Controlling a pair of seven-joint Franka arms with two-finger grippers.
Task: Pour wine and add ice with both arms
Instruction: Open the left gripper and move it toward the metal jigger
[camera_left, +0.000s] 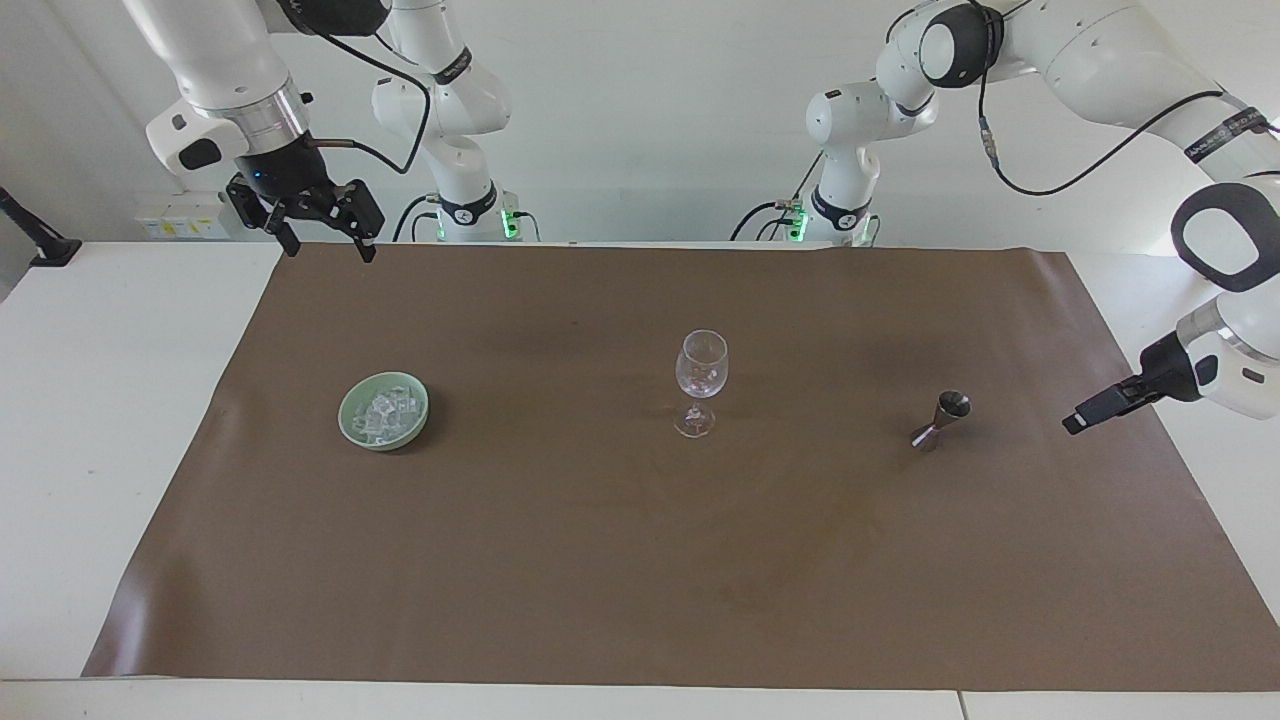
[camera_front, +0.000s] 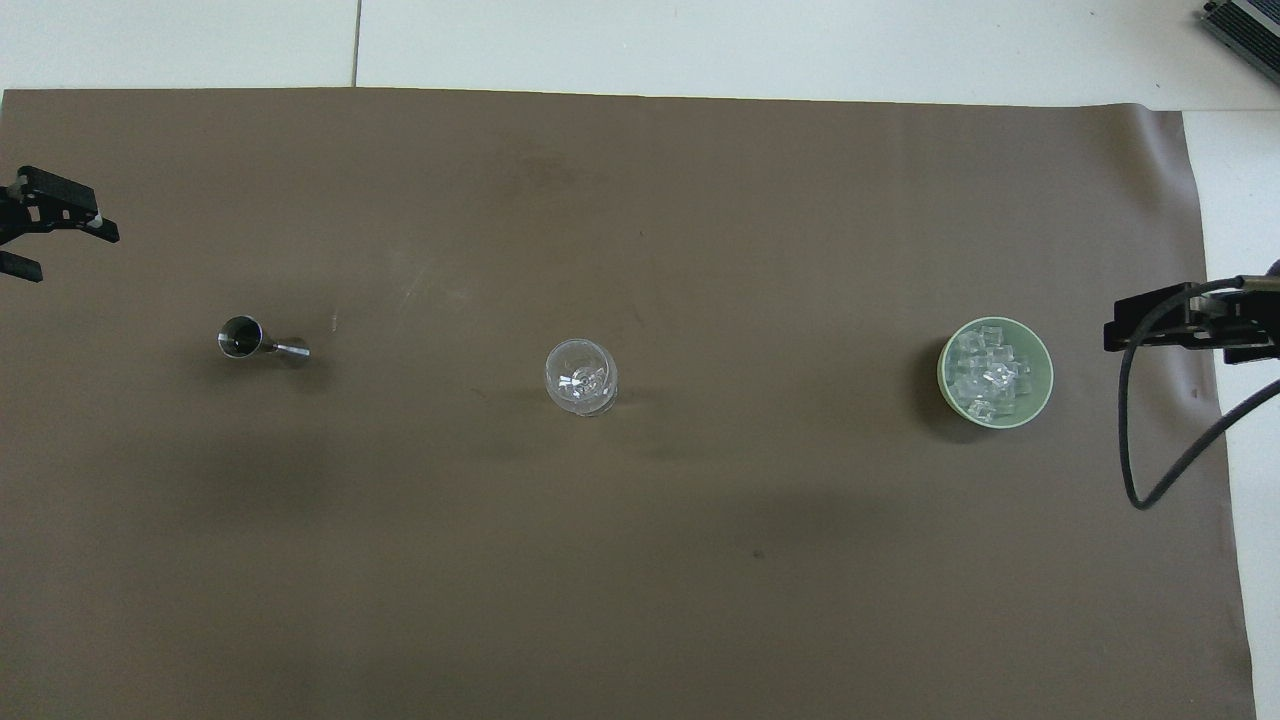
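**Both claws up, nothing picked yet**

A brown mat (camera_left: 640, 560) covers the bench (camera_left: 90, 400). In the middle of the mat stands an empty glass (camera_left: 701, 380). Toward the right arm's end sits a green bowl (camera_left: 350, 425) full of ice (camera_left: 383, 415). Toward the left arm's end stands a small metal cup (camera_left: 940, 420).

The right claw (camera_left: 320, 240) hangs high over the right arm's end of the mat, spread wide and holding nothing. It is well apart from the bowl. The left claw (camera_left: 1085, 418) hangs well above the mat's end, near the metal cup but not touching it. It is seen edge-on, and it is spread open and empty too.

I think the job is just at its start: the glass has no wine and no ice in it. The left claw looks ready to go for the metal cup. It should slide in level, close on the thin middle, and lift it straight so nothing spills. The right arm waits.
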